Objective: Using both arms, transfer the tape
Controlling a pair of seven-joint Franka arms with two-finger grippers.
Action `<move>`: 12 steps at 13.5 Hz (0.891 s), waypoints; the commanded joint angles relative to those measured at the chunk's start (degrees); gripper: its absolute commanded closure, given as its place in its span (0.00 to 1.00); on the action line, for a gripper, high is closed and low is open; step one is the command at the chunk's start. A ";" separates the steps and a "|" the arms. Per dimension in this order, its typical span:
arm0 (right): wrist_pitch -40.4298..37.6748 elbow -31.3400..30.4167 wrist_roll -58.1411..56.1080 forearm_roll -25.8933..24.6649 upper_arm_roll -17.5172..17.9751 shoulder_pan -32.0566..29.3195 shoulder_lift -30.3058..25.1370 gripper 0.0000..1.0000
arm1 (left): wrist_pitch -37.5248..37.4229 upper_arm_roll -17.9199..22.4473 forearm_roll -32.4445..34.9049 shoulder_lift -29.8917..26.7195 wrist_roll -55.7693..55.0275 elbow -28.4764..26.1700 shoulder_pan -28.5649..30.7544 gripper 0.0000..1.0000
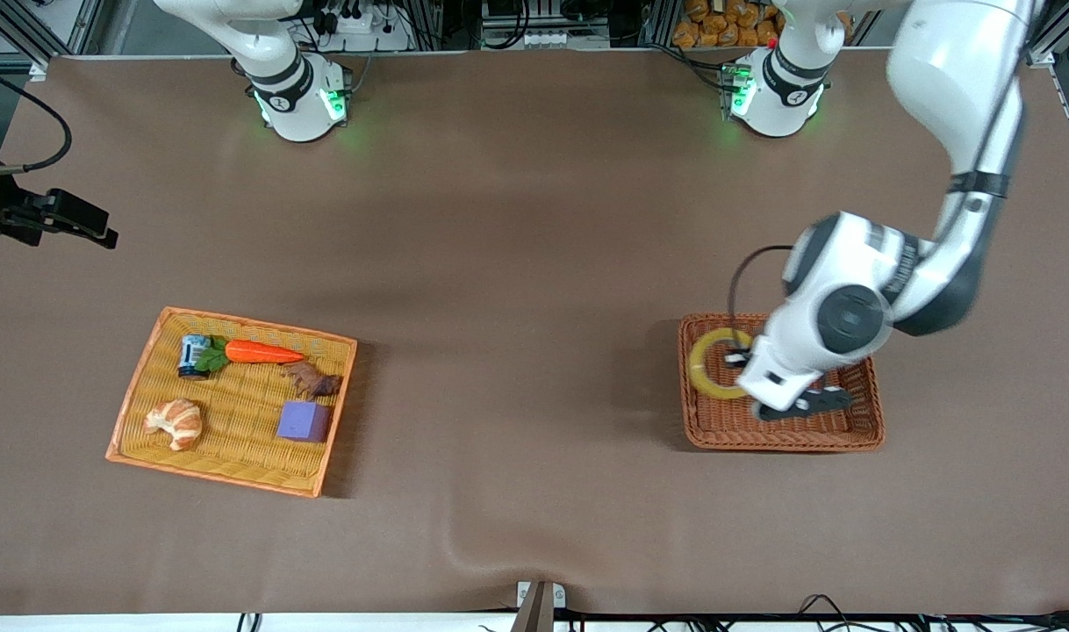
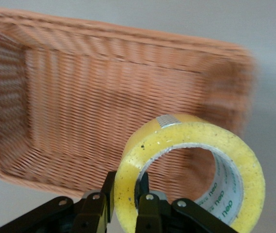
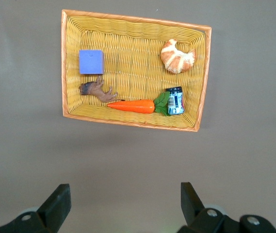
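Observation:
The yellowish tape roll (image 1: 706,364) is at the brown wicker basket's (image 1: 789,434) end toward the right arm. My left gripper (image 1: 738,358) is up above that basket. In the left wrist view the left gripper (image 2: 125,182) is shut on the tape's (image 2: 191,141) wall, with one finger (image 2: 146,194) inside the hole and the other outside. The roll stands tilted over the basket floor (image 2: 79,111). My right gripper (image 3: 123,199) is open and empty, high over the bare table beside the yellow basket (image 3: 203,73).
The yellow basket (image 1: 135,386) toward the right arm's end holds a croissant (image 1: 175,423), a purple cube (image 1: 304,420), a carrot (image 1: 262,353), a small can (image 1: 192,355) and a brown toy (image 1: 313,380). Brown cloth lies between the two baskets.

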 commanded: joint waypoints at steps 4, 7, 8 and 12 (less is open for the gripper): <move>-0.11 -0.30 1.12 0.42 0.28 -0.34 -0.18 0.00 | 8.44 -1.19 -0.15 3.34 8.54 -6.10 7.48 0.80; 0.67 -1.35 1.03 0.69 0.19 -0.43 -0.61 0.00 | 11.29 -1.28 -0.15 2.66 11.17 -7.61 8.71 0.00; 1.46 -2.40 0.95 0.69 0.19 -0.43 -1.22 0.00 | 8.41 -2.76 -0.23 0.04 12.31 -7.52 8.81 0.00; 2.79 -4.08 0.94 0.69 0.19 -0.34 -2.29 0.00 | -4.34 -7.96 -0.41 -13.49 13.63 -4.20 8.81 0.00</move>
